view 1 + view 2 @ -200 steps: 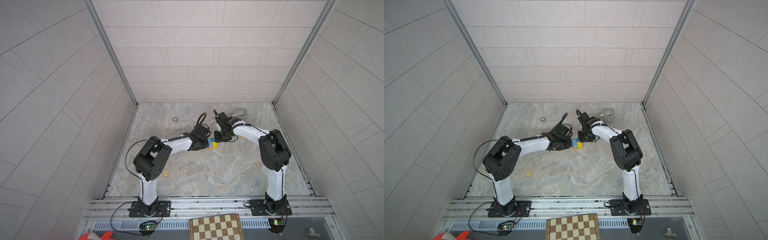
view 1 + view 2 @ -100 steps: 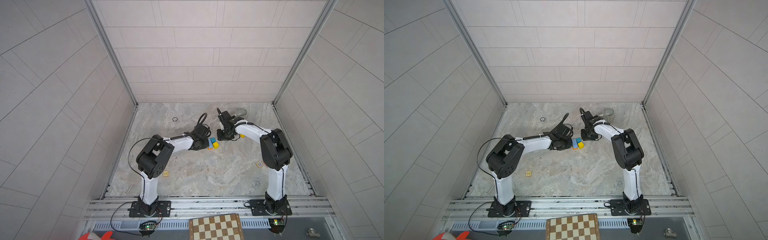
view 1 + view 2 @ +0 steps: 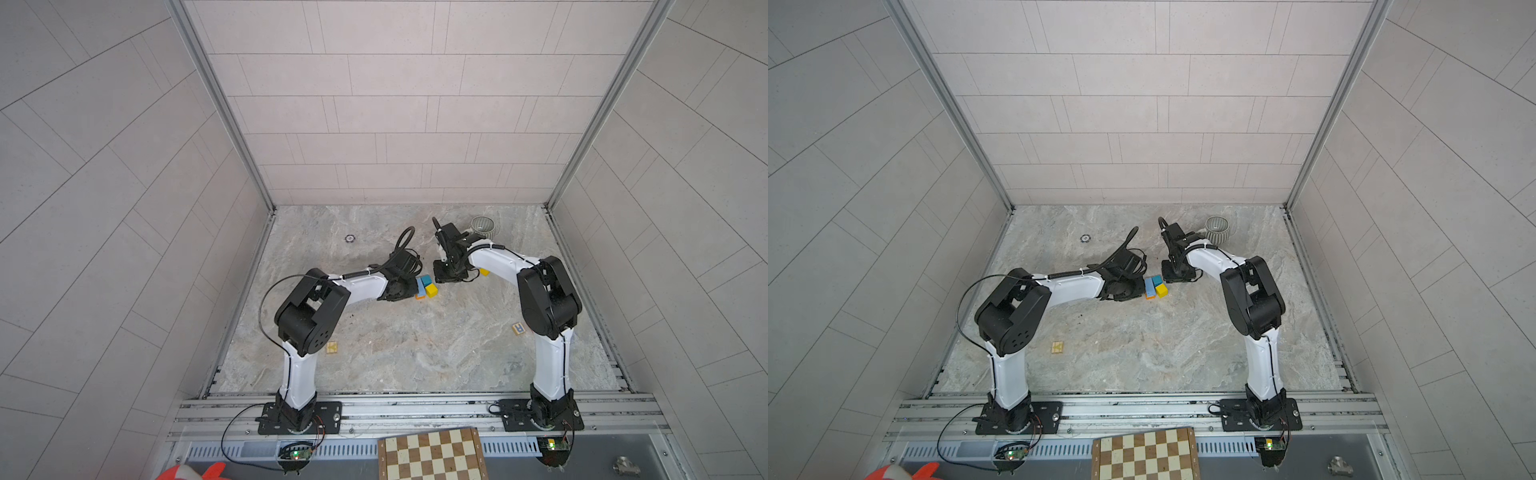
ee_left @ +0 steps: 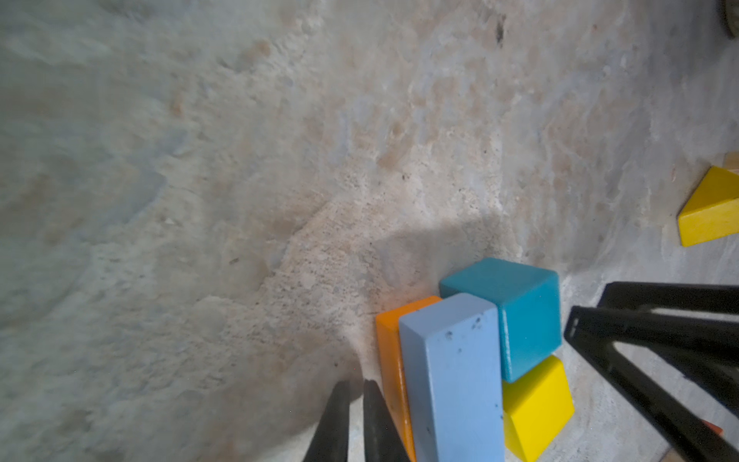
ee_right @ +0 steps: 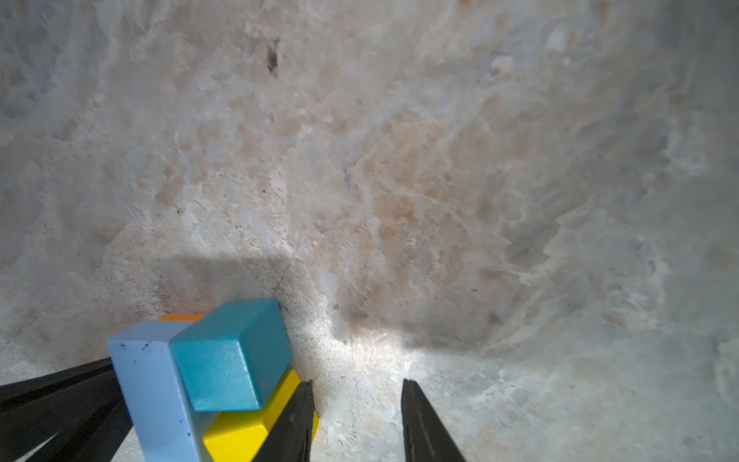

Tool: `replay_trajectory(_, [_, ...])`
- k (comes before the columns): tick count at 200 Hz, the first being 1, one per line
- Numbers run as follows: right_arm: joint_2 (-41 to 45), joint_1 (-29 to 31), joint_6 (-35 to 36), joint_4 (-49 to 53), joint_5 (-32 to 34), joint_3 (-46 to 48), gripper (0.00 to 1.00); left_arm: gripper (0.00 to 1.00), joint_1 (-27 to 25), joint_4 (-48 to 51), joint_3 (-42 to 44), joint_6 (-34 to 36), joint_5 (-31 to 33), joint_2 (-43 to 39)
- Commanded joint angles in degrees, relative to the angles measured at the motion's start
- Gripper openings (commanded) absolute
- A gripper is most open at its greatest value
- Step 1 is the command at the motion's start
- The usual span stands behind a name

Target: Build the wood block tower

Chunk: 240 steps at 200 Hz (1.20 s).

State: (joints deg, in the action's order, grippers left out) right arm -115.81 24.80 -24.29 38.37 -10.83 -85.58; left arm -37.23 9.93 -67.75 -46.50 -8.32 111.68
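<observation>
A low cluster of wood blocks sits mid-floor: a teal block (image 3: 426, 279) (image 4: 520, 316) on a yellow block (image 3: 432, 290) (image 5: 240, 436), and beside them a light-blue bar (image 3: 420, 286) (image 4: 456, 380) over an orange block (image 4: 390, 360). My left gripper (image 4: 356, 390) (image 3: 409, 287) is shut and empty, with its tips on the floor against the orange block's side. My right gripper (image 5: 358, 396) (image 3: 440, 276) is open with only bare floor between the fingers, and one finger (image 5: 298, 416) lies along the yellow block. A loose yellow wedge (image 4: 712, 212) (image 3: 484, 272) rests behind the right arm.
A grey-striped mug (image 3: 483, 226) (image 3: 1217, 229) stands at the back right. A lettered cube (image 3: 518, 329) lies near the right arm's elbow. A small patterned block (image 3: 331, 347) (image 3: 1057, 347) lies at the front left. A chessboard (image 3: 432, 455) sits beyond the front rail.
My right gripper has drawn back a little to the right, so the teal and yellow blocks and the loose yellow wedge show more. The left gripper stays beside the cluster.
</observation>
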Motion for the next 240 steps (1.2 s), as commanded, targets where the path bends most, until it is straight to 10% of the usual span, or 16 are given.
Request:
replay_trajectory(1, [-1.6, 1.5, 1.5, 2.9, 1.1, -1.8, 0.38, 0.14, 0.2, -0.2, -1.3, 0.2, -0.2, 1.2])
replay_trajectory(240, [9.3, 1.4, -0.7, 2.0, 1.3, 9.1, 0.38, 0.13, 1.0, -1.5, -0.2, 0.4, -1.4, -0.1])
